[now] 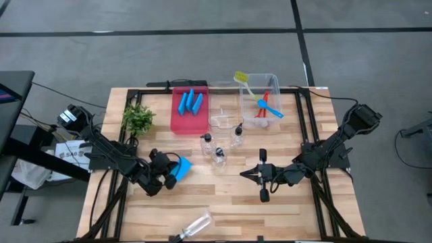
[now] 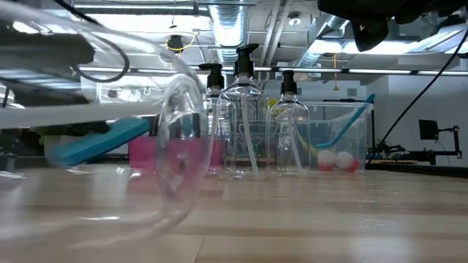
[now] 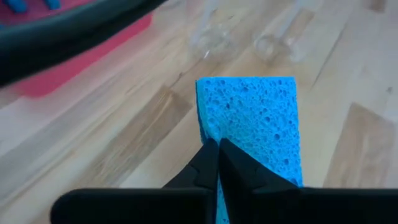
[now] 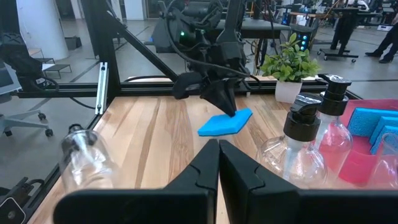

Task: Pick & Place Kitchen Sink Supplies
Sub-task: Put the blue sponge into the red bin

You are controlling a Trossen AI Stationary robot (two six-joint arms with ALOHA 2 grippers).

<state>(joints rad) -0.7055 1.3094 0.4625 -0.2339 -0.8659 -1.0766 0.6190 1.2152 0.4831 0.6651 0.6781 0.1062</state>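
Two arms on your wooden table (image 1: pixel 223 202), left gripper (image 1: pixel 170 173) is the one at work: its fingers are pinched on a blue sponge (image 1: pixel 181 167), which hangs tilted just above the bare wood, left of the bottle cluster and in front of the red tray (image 1: pixel 177 123). You see the same sponge (image 3: pixel 255 127) up close in the left wrist view, clamped by one edge between the closed dark fingers. Right gripper (image 1: pixel 246 174) sits over the wood right of centre, fingers pressed together, nothing in them, pointing toward the left gripper. Red tray at the back holds three more blue sponges (image 1: pixel 190 102) standing on edge side by side. Next to it on the right you have a clear bin (image 1: pixel 273 81) with brushes inside: yellow-green one (image 1: pixel 243 81) sticking out over the back rim, blue one (image 1: pixel 270 109) and red one (image 1: pixel 264 101) crossed in the bin. A smaller clear bin (image 1: pixel 221 119) sits between tray and brush bin. Three upright pump bottles (image 1: pixel 219 154) stand clustered mid-table, in front of the bins, close but apart. A fourth bottle (image 1: pixel 196 225) lies on its side near the front edge. Small green plant (image 1: pixel 138 119) stands left of the tray.
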